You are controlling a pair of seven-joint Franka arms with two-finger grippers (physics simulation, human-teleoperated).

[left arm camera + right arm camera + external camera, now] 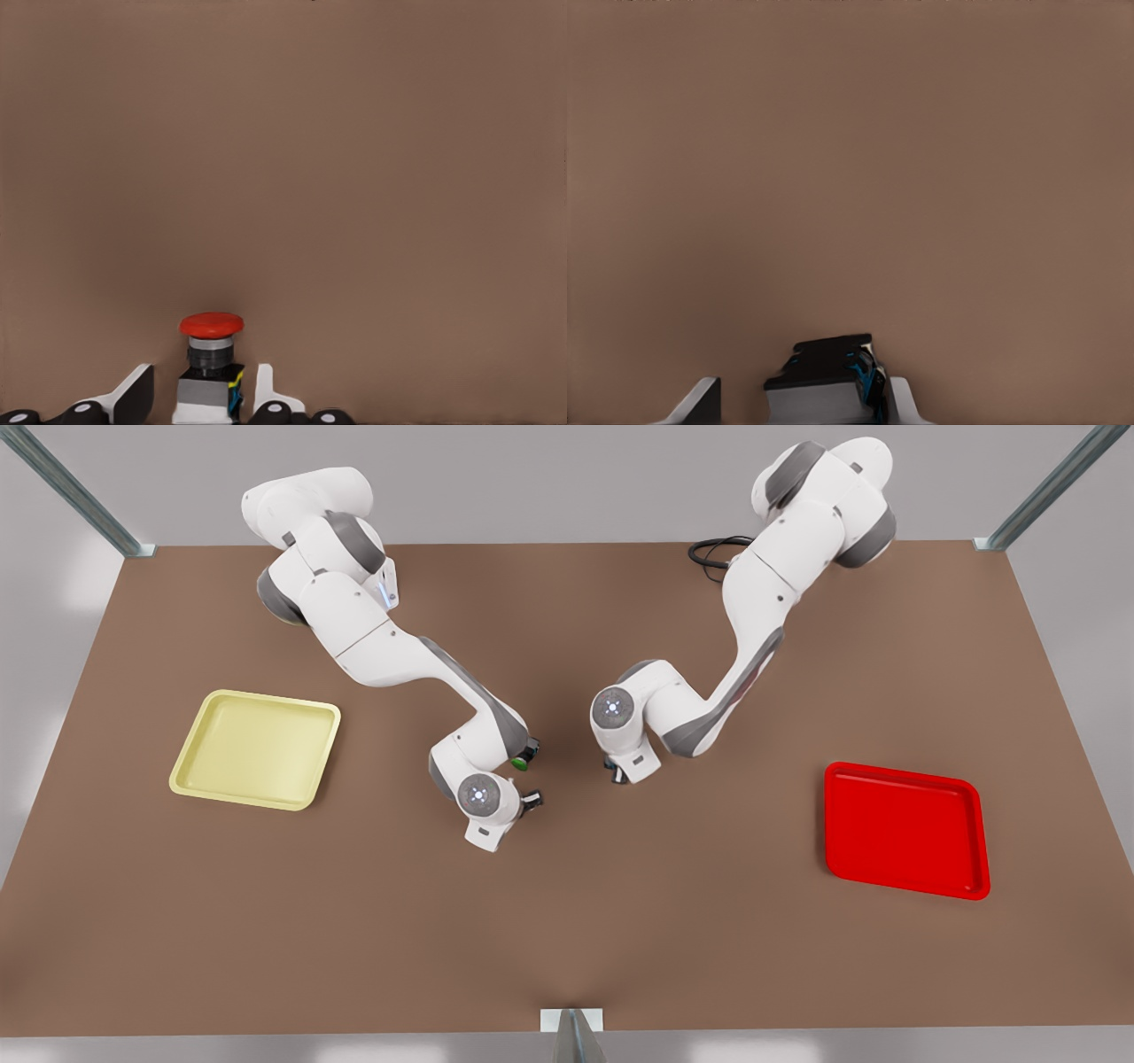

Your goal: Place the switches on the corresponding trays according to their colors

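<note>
Nothing is sorted yet. On the brown surface (567,921), the yellow tray (190,757) lies well off to the front view's left of the green switch (520,762). The red tray (979,841) lies well off to that switch's right, and both trays are bare.

Both arms reach down near the green switch, one just beside it and the other a little to the front view's right.

The left gripper (202,394) straddles the red switch (211,325), which lies on its side on the surface. Its fingers are apart, with a gap on at least one side, so I judge it not yet clamped.

The right gripper (802,398), also spread, brackets a dark switch body (824,372). Its cap is hidden, so it is probably the yellow one.

Both grasps, carries and placements remain.
</note>
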